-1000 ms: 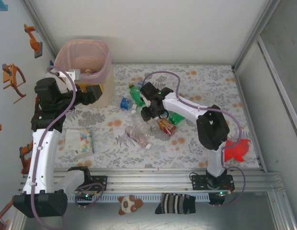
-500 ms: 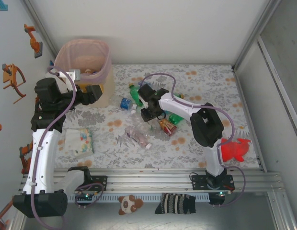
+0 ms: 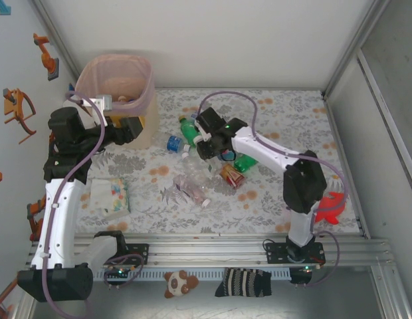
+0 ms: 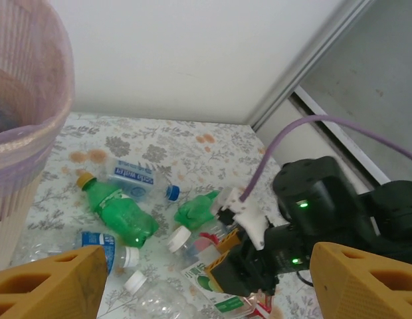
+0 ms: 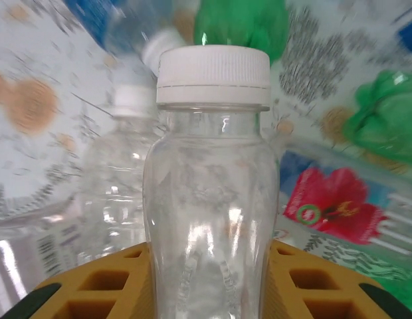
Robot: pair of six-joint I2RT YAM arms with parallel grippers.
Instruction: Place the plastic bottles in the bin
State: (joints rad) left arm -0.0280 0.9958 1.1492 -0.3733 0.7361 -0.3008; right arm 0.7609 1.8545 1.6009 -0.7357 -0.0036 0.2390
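Right wrist view: right fingers (image 5: 93, 282) clamped on clear bottle (image 5: 209, 199), base cut off; left fingers (image 4: 50, 282) spread.

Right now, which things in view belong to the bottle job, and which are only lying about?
Job: clear white-capped bottle; green bottle; blue-labelled bottle; pink bin.
Lying about: red plush toy; dotted white box; striped dark cloth.

Floral table (image 3: 259, 207): bottles (image 3: 191, 188), bin (image 3: 119, 58), white box (image 3: 111, 198), red plush (image 3: 329, 209)
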